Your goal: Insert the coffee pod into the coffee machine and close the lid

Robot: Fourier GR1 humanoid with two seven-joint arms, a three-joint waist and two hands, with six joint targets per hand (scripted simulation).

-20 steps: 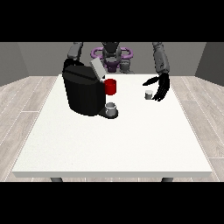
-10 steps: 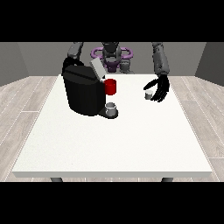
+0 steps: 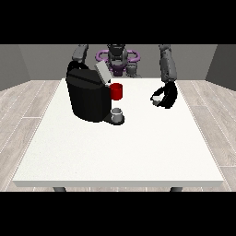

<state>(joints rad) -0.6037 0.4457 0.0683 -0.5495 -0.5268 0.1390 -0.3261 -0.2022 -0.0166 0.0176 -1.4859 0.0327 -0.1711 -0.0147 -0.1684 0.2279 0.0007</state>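
The black coffee machine (image 3: 90, 97) stands on the left half of the white table (image 3: 120, 152), its grey lid (image 3: 102, 72) tilted up and open. A red part (image 3: 116, 91) juts from its front, above a small grey cup (image 3: 117, 114) on the machine's base. The hand at the view's right (image 3: 167, 95) hangs just above the table to the right of the machine, fingers curled round a small white coffee pod (image 3: 156, 98). The arm at the view's left (image 3: 80, 54) runs down behind the machine, which hides its hand.
The robot's body (image 3: 117, 60) with a purple ring stands behind the table's far edge. A wide bare stretch of tabletop lies between the machine and the table's near edge (image 3: 120, 183).
The hand at the view's right has closed round the pod. The machine and its lid have not moved.
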